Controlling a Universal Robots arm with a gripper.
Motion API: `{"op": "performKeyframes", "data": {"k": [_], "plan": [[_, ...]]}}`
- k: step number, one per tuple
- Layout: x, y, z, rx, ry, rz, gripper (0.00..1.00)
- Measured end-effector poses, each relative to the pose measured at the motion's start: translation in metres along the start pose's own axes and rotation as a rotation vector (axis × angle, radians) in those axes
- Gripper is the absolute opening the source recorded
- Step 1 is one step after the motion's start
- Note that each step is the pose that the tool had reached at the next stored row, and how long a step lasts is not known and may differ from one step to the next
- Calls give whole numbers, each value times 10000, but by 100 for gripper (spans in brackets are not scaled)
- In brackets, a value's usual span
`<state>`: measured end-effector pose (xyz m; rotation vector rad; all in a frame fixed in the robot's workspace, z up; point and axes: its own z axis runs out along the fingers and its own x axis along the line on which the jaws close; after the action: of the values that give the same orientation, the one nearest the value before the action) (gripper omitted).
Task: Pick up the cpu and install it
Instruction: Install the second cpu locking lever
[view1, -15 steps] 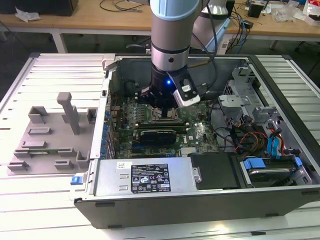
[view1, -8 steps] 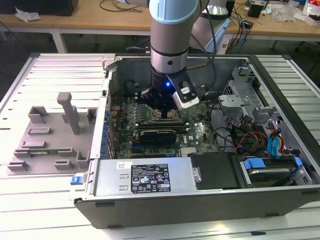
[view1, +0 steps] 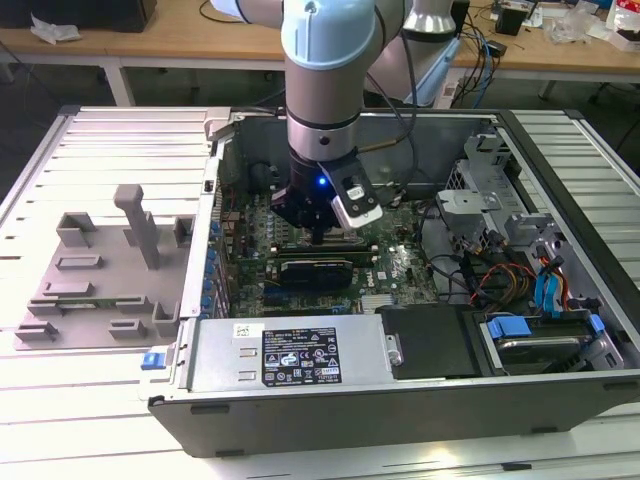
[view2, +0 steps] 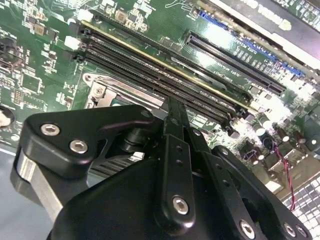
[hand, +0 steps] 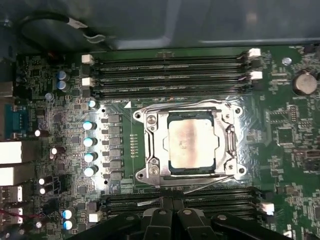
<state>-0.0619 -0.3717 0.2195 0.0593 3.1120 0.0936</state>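
One gripper (view1: 318, 232) is seen lowered into the open computer case (view1: 400, 400) in the exterior view, just above the motherboard (view1: 390, 265). The fingers are pressed together; nothing is seen held between them. In the first wrist view, the cpu (hand: 192, 142) is seated flat inside the metal socket frame (hand: 150, 145), between banks of memory slots (hand: 170, 70). Beyond, on the table (view1: 60, 420), a grey plastic tray (view1: 100, 290) is seen toward the exterior view's left.

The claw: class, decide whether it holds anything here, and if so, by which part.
Nothing is held. The cpu lies in the socket frame on the motherboard, apart from the claw.
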Motion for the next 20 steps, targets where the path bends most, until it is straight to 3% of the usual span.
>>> {"op": "performKeyframes", "data": {"k": [3,6,7,12,20], "plan": [[2,-1,23,-15,37,-621,11],[13,1,25,-20,37,-656,11],[51,1,25,-21,46,-772,11],[66,0,36,-59,131,-2182,11],[203,1,93,-71,135,-2288,11]]}}
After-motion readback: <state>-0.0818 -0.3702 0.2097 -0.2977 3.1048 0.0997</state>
